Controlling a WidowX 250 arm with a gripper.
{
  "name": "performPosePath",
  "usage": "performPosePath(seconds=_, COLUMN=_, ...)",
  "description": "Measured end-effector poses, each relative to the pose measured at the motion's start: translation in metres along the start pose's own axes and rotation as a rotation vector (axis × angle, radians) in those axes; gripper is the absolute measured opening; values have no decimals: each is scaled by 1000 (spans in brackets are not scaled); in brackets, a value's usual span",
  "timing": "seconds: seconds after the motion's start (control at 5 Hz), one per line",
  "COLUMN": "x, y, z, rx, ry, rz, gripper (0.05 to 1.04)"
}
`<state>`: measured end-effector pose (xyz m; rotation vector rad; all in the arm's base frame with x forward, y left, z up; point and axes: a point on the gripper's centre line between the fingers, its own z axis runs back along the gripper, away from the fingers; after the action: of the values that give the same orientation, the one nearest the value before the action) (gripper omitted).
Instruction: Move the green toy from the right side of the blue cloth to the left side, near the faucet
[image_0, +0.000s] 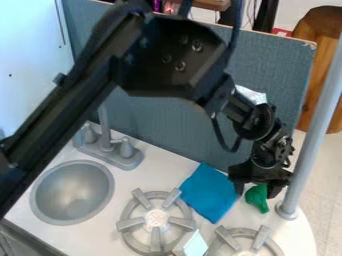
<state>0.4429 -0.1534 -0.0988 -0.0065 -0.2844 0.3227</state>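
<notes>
Green object (256, 199), between the parted jaws of the black gripper (256, 194), near the right edge of the white worktop (162, 169), between blue cloth (208, 192) and gray pole (316, 127). Impossible to tell whether firmly gripped.

Bright, fairly even light, can't tell where from. White panel (30, 65) by the counter's upper left is very bright, white counter (163, 171) pale, detail washed thin. Backboard (180, 127) matte, mid-tone. Soft sheen in metal sink (72, 192), pale streak down gray pole (322, 110). Black arm (157, 57) mostly dark, low detail, small glints on bolts (180, 66). Shading around burners (157, 219) soft
</notes>
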Motion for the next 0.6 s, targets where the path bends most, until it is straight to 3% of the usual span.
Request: performPosePath(seconds=0.6, x=4, y=-8, z=-20, rx=-1, ry=2, rz=29, gripper=1005)
